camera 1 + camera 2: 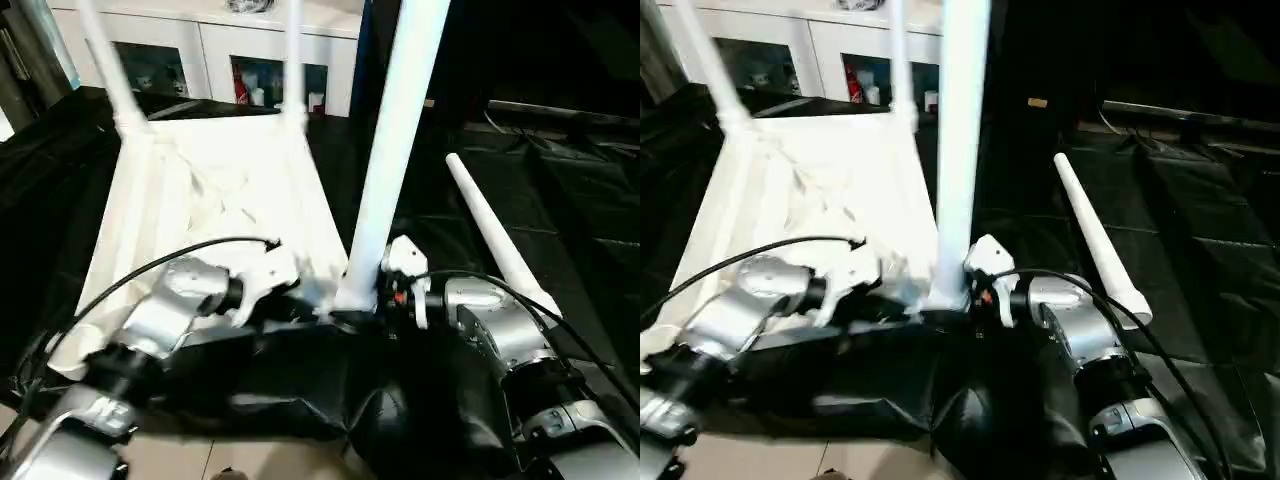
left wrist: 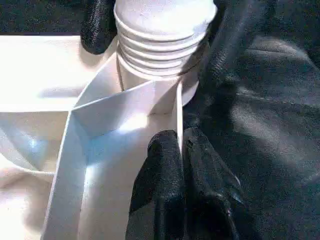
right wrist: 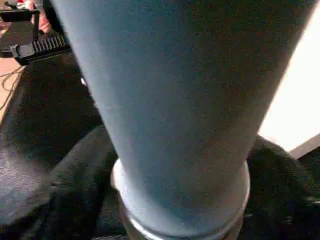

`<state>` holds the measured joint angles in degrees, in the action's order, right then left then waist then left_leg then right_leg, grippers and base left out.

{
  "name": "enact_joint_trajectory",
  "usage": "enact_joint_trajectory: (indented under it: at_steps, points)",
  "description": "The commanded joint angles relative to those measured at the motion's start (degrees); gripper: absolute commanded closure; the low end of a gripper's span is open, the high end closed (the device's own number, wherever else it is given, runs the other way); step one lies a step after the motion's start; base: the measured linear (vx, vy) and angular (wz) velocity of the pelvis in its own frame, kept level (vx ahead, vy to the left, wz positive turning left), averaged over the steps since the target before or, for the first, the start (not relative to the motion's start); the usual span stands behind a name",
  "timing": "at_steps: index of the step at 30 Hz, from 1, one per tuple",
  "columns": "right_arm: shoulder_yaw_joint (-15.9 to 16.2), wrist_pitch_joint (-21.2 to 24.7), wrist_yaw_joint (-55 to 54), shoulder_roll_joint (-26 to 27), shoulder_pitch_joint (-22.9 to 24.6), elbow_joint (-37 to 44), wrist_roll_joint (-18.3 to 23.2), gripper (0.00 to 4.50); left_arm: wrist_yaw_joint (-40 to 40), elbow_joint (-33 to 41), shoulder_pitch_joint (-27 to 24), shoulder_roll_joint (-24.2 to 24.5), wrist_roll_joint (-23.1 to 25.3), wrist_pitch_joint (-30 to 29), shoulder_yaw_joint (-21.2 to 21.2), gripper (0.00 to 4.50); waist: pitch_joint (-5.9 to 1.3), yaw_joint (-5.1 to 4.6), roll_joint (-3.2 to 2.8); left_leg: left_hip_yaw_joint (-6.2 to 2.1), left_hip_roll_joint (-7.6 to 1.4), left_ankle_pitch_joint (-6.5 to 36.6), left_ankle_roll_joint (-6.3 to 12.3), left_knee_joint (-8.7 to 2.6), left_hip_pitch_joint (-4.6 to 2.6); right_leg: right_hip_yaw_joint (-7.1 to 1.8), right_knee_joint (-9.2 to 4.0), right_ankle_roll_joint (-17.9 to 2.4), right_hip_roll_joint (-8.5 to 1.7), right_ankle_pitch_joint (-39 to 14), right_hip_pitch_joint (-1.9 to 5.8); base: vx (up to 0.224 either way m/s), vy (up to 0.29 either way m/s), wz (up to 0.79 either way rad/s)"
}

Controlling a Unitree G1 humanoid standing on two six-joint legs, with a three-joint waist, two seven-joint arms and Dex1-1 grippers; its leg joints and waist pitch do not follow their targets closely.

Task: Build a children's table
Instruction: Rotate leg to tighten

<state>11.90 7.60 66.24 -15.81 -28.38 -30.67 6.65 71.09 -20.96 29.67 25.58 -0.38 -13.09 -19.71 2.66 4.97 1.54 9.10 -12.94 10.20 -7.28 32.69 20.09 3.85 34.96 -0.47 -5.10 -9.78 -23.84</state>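
Observation:
The white tabletop (image 1: pixel 220 190) lies upside down on black cloth, ribbed underside up. Two white legs (image 1: pixel 110 70) (image 1: pixel 293 60) stand in its far corners. A third leg (image 1: pixel 390 150) stands upright at the near right corner, its threaded end (image 2: pixel 160 45) at the corner socket. My right gripper (image 1: pixel 365 310) is shut around this leg's base, and its black fingers (image 2: pixel 97 25) flank the threads. My left gripper (image 1: pixel 300 290) is shut on the tabletop's thin rim wall (image 2: pixel 177 107) just beside that corner. A fourth leg (image 1: pixel 495 240) lies loose on the cloth to the right.
A white cabinet with glass doors (image 1: pixel 200 50) stands behind the tabletop. Black cloth (image 1: pixel 560 200) covers the whole work surface and bunches up near my arms. Cables run along both silver forearms.

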Motion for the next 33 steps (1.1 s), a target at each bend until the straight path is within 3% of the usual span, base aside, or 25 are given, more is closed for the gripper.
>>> enact_joint_trajectory:
  at_steps: [1,8,11,13,14,15,16,18,20,23,26,27,29,33]
  points:
    - [1.15,1.09,0.75,-0.18,0.47,1.65,0.57,1.07,2.52,2.11,-0.44,-0.55,-0.81,-0.19,-2.15,4.5,-3.46,-0.29,-0.29,1.14,0.08,12.4,2.61,-3.63,0.04,-2.13,-3.87,-12.19,-1.81,-11.6,3.38,0.0,0.0,0.0]
    - [1.6,3.13,-0.14,1.02,1.41,2.65,0.83,1.6,1.35,2.19,-0.44,-1.13,-0.98,-1.2,-1.86,4.5,-3.54,-0.27,-0.2,1.12,0.18,11.61,2.47,-3.58,0.17,-2.09,-3.74,-12.12,-1.8,-10.78,3.5,0.0,0.0,0.0]
    - [0.54,4.37,-6.81,3.42,1.19,1.04,-0.81,1.61,-2.38,0.75,0.48,-3.28,-0.55,-2.69,-0.77,4.5,-3.27,-0.35,-0.23,1.1,0.23,12.58,1.88,-3.78,0.23,-2.08,-4.04,-11.38,-1.82,-13.5,3.37,0.0,0.0,0.0]
    - [-0.07,4.58,-10.31,4.71,0.8,-0.07,-1.48,1.65,-5.21,-0.58,1.32,-4.59,0.1,-3.34,-0.16,4.5,-3.05,-0.4,-0.1,1.06,0.37,15.78,0.83,-3.84,-0.21,-2.04,-4.91,-9.06,-2.01,-21.35,3.03,0.0,0.0,0.0]
    - [-2.09,5.42,-18.84,7.9,-0.66,-3.22,-2.33,1.65,-11.66,-4.03,3.69,-7.67,1.42,-4.66,1.23,4.5,-3.01,-0.6,-0.13,0.97,0.45,15.61,0.33,-3.96,0.05,-2.05,-5.0,-8.17,-1.95,-22.71,3.06,0.0,0.0,0.0]
    - [-2.09,5.42,-18.84,7.9,-0.66,-3.22,-2.33,1.65,-11.66,-4.03,3.69,-7.67,1.42,-4.66,1.23,4.5,-2.86,-0.7,-0.15,1.04,0.56,16.25,0.06,-3.96,-0.14,-1.99,-5.34,-7.63,-1.86,-24.26,2.77,0.0,0.0,0.0]
    - [-4.3,6.34,-27.25,10.88,-2.41,-6.84,-2.79,1.66,-16.22,-6.87,5.78,-10.19,2.0,-5.53,2.35,4.5,-2.91,-1.01,-0.09,0.83,0.72,17.09,-0.5,-3.92,-0.11,-1.84,-5.44,-6.68,-1.95,-27.08,2.79,0.0,0.0,0.0]
    - [-5.56,6.99,-32.41,12.58,-3.72,-9.5,-3.05,1.67,-19.38,-8.85,7.38,-11.96,2.09,-6.34,3.29,4.5,-3.01,-1.59,-0.02,0.53,0.88,17.55,-1.07,-3.92,0.05,-1.47,-5.8,-5.04,-2.14,-30.45,2.9,-0.057,-0.002,-0.05]
    - [-6.51,6.52,-37.08,14.5,-5.02,-11.83,-3.21,1.67,-23.79,-11.46,9.59,-14.34,1.78,-7.76,4.96,4.5,-3.01,-1.92,0.0,0.58,0.98,17.57,-0.46,-3.79,0.19,-1.41,-6.21,-4.36,-2.1,-30.84,2.77,0.0,0.0,0.0]
    - [-8.59,4.63,-43.34,17.64,-6.93,-14.7,-2.76,1.67,-28.3,-14.59,11.89,-16.36,2.94,-7.28,5.58,4.5,-3.29,-2.15,-0.06,0.72,1.06,16.43,0.31,-3.67,0.27,-1.49,-6.01,-5.21,-1.86,-27.57,2.62,0.0,0.0,0.0]
    - [-8.5,0.51,-43.0,18.84,-7.7,-16.31,-3.81,1.67,-28.42,-15.68,12.32,-16.98,3.63,-5.67,5.44,4.5,-3.47,-2.11,-0.26,0.76,0.83,15.16,0.7,-3.69,0.48,-1.61,-5.47,-6.84,-1.84,-22.29,2.81,0.0,0.0,0.0]
    - [-9.65,1.49,-39.53,19.44,-7.55,-15.49,-1.32,1.67,-27.39,-15.2,11.99,-16.87,3.57,-4.86,5.03,4.5,-3.47,-2.11,-0.19,0.82,0.8,14.81,1.18,-3.71,0.57,-1.65,-5.21,-7.75,-1.7,-20.01,3.03,0.0,0.0,0.0]
    - [-10.27,2.25,-37.43,19.53,-7.26,-14.4,0.22,1.12,-26.39,-14.24,11.36,-16.51,3.34,-4.94,4.8,4.5,-3.73,-1.99,-0.08,0.91,0.66,12.36,1.96,-3.54,0.68,-1.8,-4.54,-9.85,-1.69,-14.2,3.32,0.0,0.0,0.0]
    - [-8.49,2.1,-34.18,18.15,-6.57,-12.89,-0.31,0.69,-24.08,-12.55,9.97,-15.45,2.86,-4.61,4.28,4.5,-3.81,-1.96,-0.17,0.91,0.58,10.52,2.74,-3.47,0.81,-1.78,-3.98,-11.62,-1.8,-10.23,3.79,0.0,0.0,0.0]
